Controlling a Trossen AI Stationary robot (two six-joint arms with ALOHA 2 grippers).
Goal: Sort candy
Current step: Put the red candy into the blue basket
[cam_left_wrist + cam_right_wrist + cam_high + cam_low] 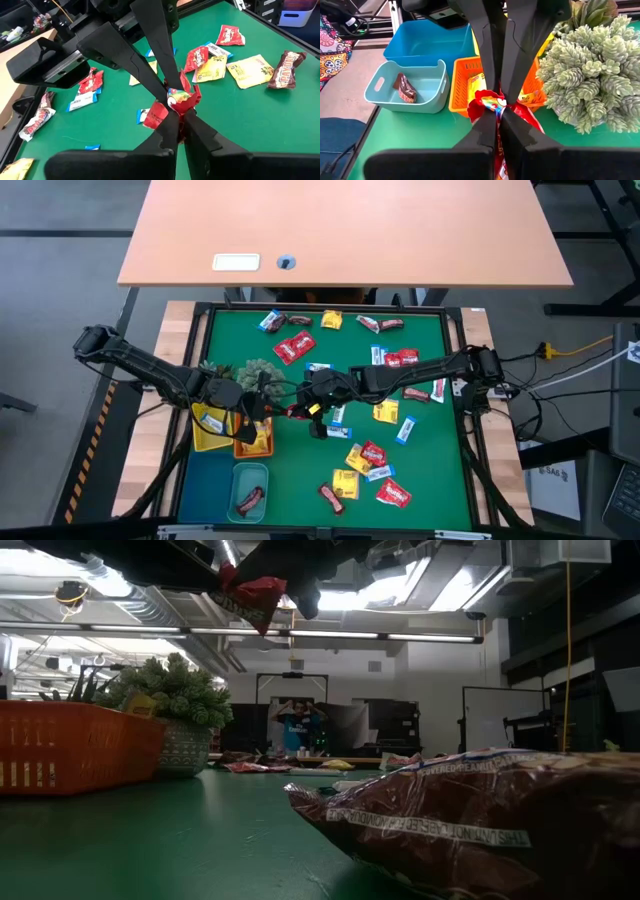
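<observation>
Both my grippers meet on one red candy packet (294,411) held in the air just right of the orange tray (256,443). My left gripper (179,119) comes from the table's left and my right gripper (497,119) from the right, and both are shut on the packet. The low view shows the packet (250,597) high above the green mat. Many other sweets lie on the mat: red packets (293,347), yellow squares (345,482), blue-white wrappers (405,429) and brown bars (330,498). My left gripper pinches the red packet's crumpled edge (187,102) between its two fingers. It comes roughly level from the table's left. The packet is lifted clear of the mat. My right gripper pinches the same packet at its opposite edge (483,103) between its two fingers, roughly level from the table's right, fingertips close against the left gripper's.
A grey-green spiky plant (256,372) stands just behind the grippers. Yellow (205,427), orange, blue (205,480) and teal (250,492) trays sit at the near left. The teal tray holds a brown bar (406,87), and the orange tray holds a yellow packet (478,80).
</observation>
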